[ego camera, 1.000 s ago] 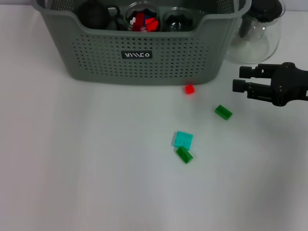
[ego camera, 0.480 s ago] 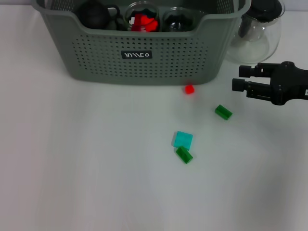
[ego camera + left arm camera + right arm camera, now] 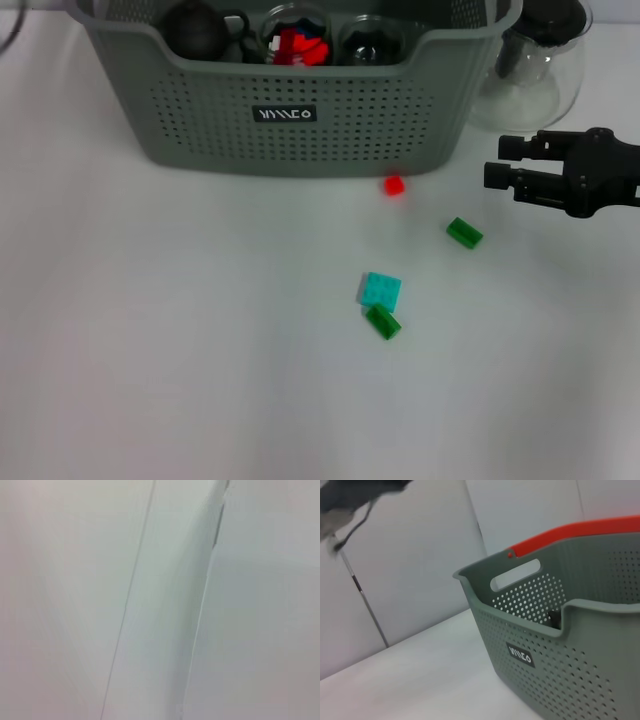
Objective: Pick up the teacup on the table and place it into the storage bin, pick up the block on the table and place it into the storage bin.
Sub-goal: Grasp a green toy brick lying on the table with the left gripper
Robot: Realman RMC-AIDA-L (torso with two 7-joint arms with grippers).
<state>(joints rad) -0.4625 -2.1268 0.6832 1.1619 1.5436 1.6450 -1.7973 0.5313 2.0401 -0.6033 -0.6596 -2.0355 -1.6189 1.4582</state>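
Observation:
The grey-green storage bin (image 3: pixel 300 120) stands at the back of the table and also fills the right wrist view, storage bin (image 3: pixel 555 650). Inside it a glass teacup (image 3: pixel 295 40) holds red pieces, beside a second glass cup (image 3: pixel 370 42) and a black teapot (image 3: pixel 195 30). Several blocks lie on the table: a red block (image 3: pixel 393 185) by the bin's front wall, a green block (image 3: pixel 464 233), a cyan block (image 3: pixel 381 290) and another green block (image 3: pixel 383 322) touching it. My right gripper (image 3: pixel 497 163) hovers open and empty, right of the red block. The left gripper is out of view.
A clear glass pitcher (image 3: pixel 530 70) with a dark lid stands right of the bin, just behind my right gripper. White tabletop stretches left and in front of the blocks. The left wrist view shows only pale blank surfaces.
The red pieces in the teacup have shifted slightly. My right gripper has stayed almost in place. A thin dark curve has appeared at the top left corner.

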